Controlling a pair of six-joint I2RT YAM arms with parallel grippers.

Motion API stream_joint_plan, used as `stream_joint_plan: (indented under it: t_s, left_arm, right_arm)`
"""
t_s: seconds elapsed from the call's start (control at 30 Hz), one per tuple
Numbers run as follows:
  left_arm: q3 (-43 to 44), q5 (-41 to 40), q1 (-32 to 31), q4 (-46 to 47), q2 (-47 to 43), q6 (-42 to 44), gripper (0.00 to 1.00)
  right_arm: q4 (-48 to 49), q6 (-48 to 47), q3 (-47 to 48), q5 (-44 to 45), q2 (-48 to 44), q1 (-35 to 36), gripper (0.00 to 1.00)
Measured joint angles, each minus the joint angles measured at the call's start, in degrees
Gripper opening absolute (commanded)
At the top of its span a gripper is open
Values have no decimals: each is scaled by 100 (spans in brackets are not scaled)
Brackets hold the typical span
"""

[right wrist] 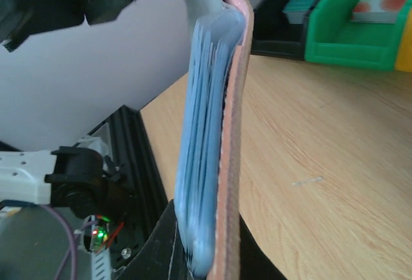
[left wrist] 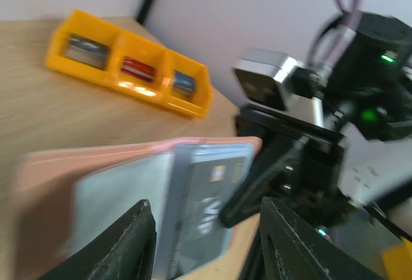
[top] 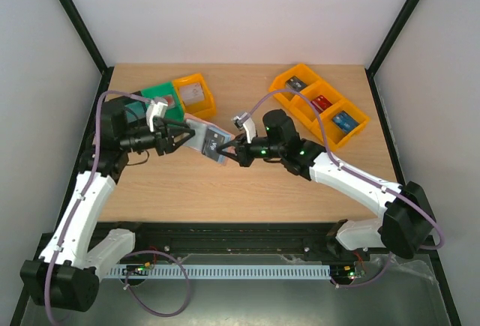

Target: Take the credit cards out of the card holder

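The card holder (top: 204, 137) is held open above the table, tan outside and light blue inside. My right gripper (top: 227, 150) is shut on its right panel; the right wrist view shows that panel edge-on (right wrist: 222, 164) between the fingers (right wrist: 161, 254). A dark grey credit card (left wrist: 206, 203) sits in a pocket of the holder. My left gripper (left wrist: 206, 206) has its jaws apart at the holder's left end (top: 182, 135). I see no contact between its blurred fingers (left wrist: 132, 244) and the card.
A long orange bin (top: 322, 105) with three small items stands at the back right. A green bin (top: 160, 97) and a small orange bin (top: 195, 94) stand at the back left. The green bin (right wrist: 360, 32) holds a whitish and red card; beside it is a black bin (right wrist: 286, 26).
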Motion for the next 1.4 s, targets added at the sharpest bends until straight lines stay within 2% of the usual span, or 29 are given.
stream_joint_plan:
  t_s: [0.07, 0.2, 0.27, 0.53, 0.73, 0.9, 1.03, 1.17, 1.27, 1.33, 1.37, 1.4]
  left_arm:
    - [13, 297, -275, -57, 4, 157, 47]
    - [68, 623, -619, -275, 28, 472, 37]
    - [72, 623, -702, -380, 35, 660, 37]
    - [66, 608, -730, -566, 52, 907, 39]
    - [-42, 619, -693, -601, -35, 1010, 30]
    - [-166, 730, -697, -599, -70, 1049, 29]
    - [-210, 822, -706, -627, -116, 1137, 15]
    - [-234, 892, -706, -625, -138, 1215, 14]
    - [-234, 931, -706, -632, -138, 1272, 4]
    - [-234, 942, -704, -660, -138, 1329, 2]
    - [-236, 960, -702, -675, -140, 1340, 2]
    - [-236, 986, -699, -684, -142, 1360, 2]
  right_arm:
    - [81, -42, 0, -229, 0, 4, 2]
    - [190, -66, 0, -584, 9, 9, 2]
    - [269, -72, 0, -715, 24, 31, 2]
    - [358, -251, 7, -1252, 72, 44, 2]
    - [396, -422, 2, -1609, -44, 44, 2]
    - [590, -354, -68, -1674, -109, 28, 1]
    - [741, -254, -83, -1722, -109, 28, 2]
    - [909, -96, -85, -1827, -105, 26, 2]
    - [979, -20, -92, -1893, -79, 26, 1]
    - [992, 11, -94, -1939, -61, 17, 2]
    - [1001, 15, -105, -1958, -57, 7, 3]
    - [1021, 17, -125, -1978, -57, -7, 9]
